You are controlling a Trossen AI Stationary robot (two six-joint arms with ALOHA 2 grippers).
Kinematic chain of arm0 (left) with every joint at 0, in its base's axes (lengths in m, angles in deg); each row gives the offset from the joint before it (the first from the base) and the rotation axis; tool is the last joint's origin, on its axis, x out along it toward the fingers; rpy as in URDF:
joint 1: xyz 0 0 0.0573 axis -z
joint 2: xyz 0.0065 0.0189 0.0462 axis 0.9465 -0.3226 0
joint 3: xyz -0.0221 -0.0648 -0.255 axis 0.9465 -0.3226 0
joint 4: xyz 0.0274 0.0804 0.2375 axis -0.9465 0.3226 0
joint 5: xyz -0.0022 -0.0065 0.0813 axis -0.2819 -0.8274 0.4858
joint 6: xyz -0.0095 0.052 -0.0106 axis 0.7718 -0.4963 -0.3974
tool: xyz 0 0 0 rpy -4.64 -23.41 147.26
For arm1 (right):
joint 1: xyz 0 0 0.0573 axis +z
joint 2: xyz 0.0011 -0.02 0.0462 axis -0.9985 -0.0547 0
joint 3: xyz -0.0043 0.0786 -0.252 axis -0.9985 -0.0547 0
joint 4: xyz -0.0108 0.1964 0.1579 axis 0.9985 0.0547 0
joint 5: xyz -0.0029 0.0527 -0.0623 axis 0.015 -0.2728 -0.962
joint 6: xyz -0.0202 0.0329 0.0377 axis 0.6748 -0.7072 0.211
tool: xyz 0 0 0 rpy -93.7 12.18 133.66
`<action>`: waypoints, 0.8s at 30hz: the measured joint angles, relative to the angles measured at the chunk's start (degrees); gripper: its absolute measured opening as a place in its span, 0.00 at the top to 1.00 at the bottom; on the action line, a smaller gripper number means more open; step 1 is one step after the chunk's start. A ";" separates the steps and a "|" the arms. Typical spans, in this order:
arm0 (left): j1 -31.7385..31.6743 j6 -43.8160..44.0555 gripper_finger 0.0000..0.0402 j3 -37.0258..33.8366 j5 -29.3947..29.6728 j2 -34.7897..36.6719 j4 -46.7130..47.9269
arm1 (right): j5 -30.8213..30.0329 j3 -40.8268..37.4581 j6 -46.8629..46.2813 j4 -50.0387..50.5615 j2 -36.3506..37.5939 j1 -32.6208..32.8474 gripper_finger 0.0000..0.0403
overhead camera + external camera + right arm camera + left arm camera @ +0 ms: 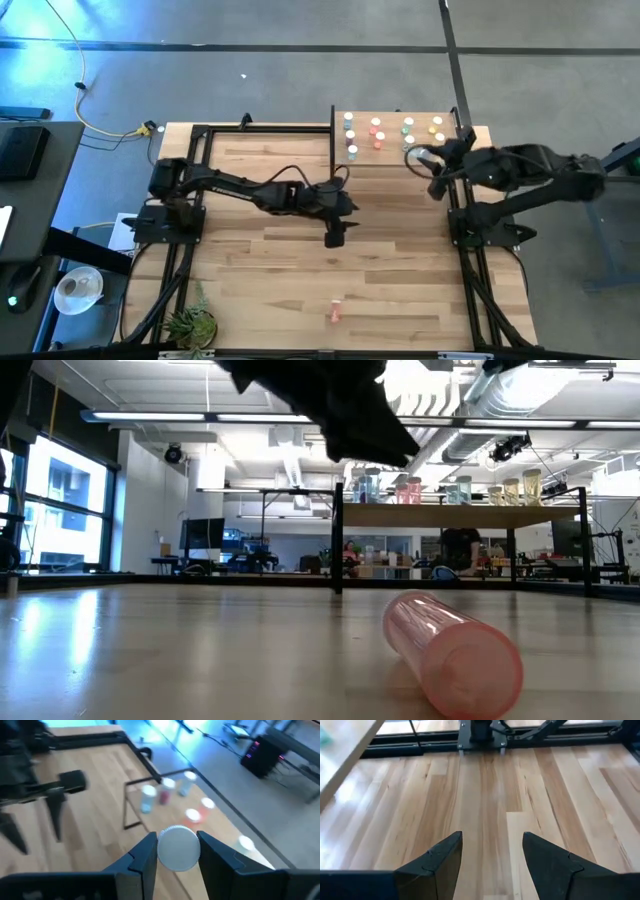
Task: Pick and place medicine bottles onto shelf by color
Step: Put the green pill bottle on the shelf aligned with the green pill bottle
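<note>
Right hand clamped on white-capped bottle above shelf, at 1 o'clock. Left hand half open over mid-desk. Pink bottle lying at 6 o'clock. No readable writing.

On the shelf at 1 o'clock we count roughly ten standing medicine bottles. One pink bottle lies at 6 o'clock. One white-capped bottle sits between two fingers. Two arms.
</note>
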 joint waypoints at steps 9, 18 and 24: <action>0.07 4.08 0.50 -14.88 0.17 8.37 -13.64 | 8.44 0.37 -0.43 2.62 -1.43 -13.38 0.72; 0.07 6.86 0.50 -23.07 0.34 12.61 -18.58 | 18.47 0.37 -0.45 5.91 -6.81 -24.44 0.72; 0.07 5.89 0.50 -23.12 0.32 12.61 -19.10 | 25.30 0.37 -0.47 6.37 -11.17 -30.55 0.72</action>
